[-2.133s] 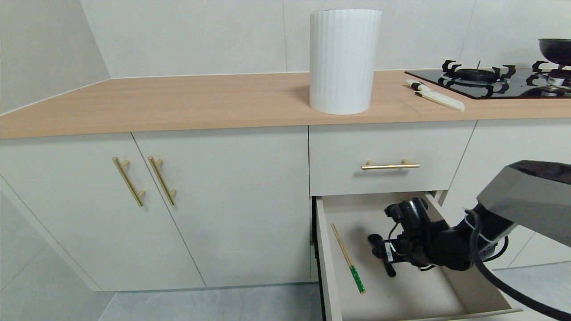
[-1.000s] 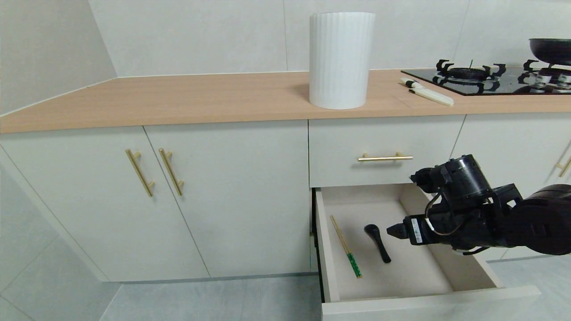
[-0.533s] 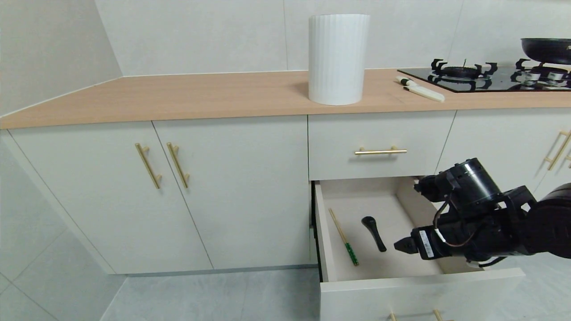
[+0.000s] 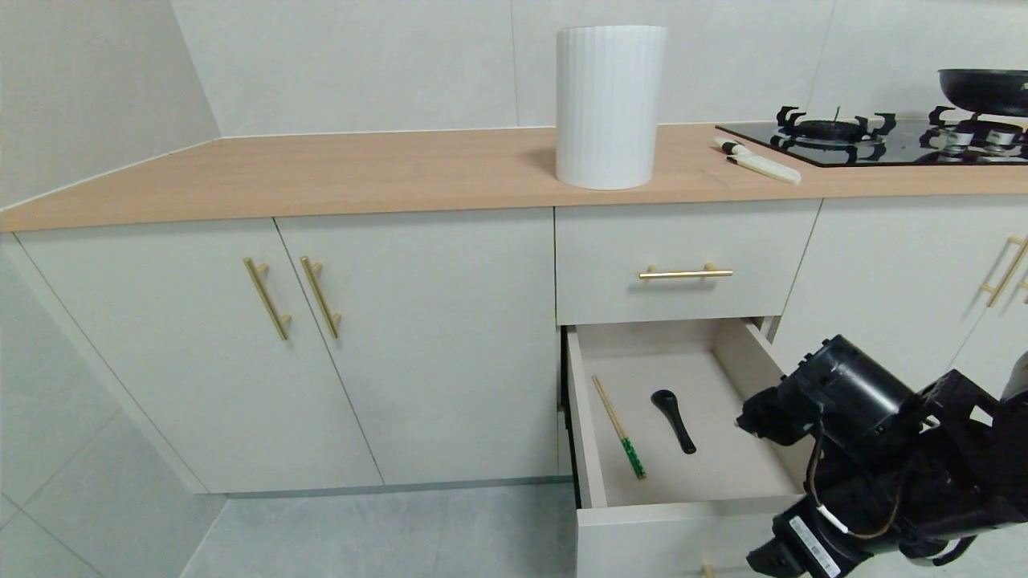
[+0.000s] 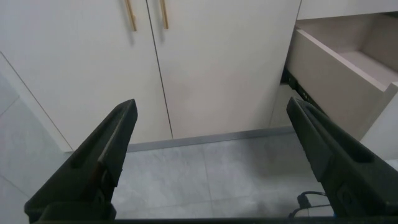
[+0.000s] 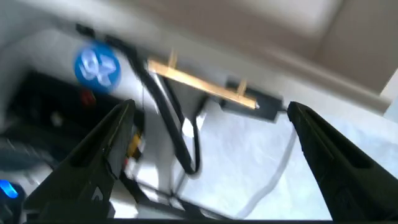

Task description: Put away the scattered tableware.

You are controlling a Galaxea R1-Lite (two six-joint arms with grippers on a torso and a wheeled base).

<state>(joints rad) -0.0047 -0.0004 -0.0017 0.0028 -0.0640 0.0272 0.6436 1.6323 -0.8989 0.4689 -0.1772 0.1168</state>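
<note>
A pair of wooden chopsticks point(image 4: 618, 429) with green ends and a black spoon point(image 4: 673, 420) lie side by side on the floor of the open drawer point(image 4: 755, 365). A white-handled knife point(image 4: 756, 160) lies on the wooden countertop point(image 4: 361, 172), beside the stove. My right gripper point(image 4: 763, 555) hangs low in front of the drawer's front panel, outside the drawer. Seen from its own wrist, the right gripper point(image 6: 210, 109) is open and holds nothing, and a gold handle point(image 6: 202, 84) lies beyond it. My left gripper point(image 5: 211, 106) is open and empty, near the floor, facing the cabinet doors point(image 5: 205, 56).
A tall white ribbed cylinder point(image 4: 610, 104) stands on the countertop above the drawers. A gas stove point(image 4: 875, 136) with a dark pan point(image 4: 984, 80) is at the far right. The upper drawer point(image 4: 683, 261) and the double doors point(image 4: 289, 297) are closed. Grey floor tiles point(image 4: 361, 538) lie free below.
My right gripper let go of the black spoon in the drawer, then drew back up and out past the drawer's front. The head camera pulled back from the cabinets.
</note>
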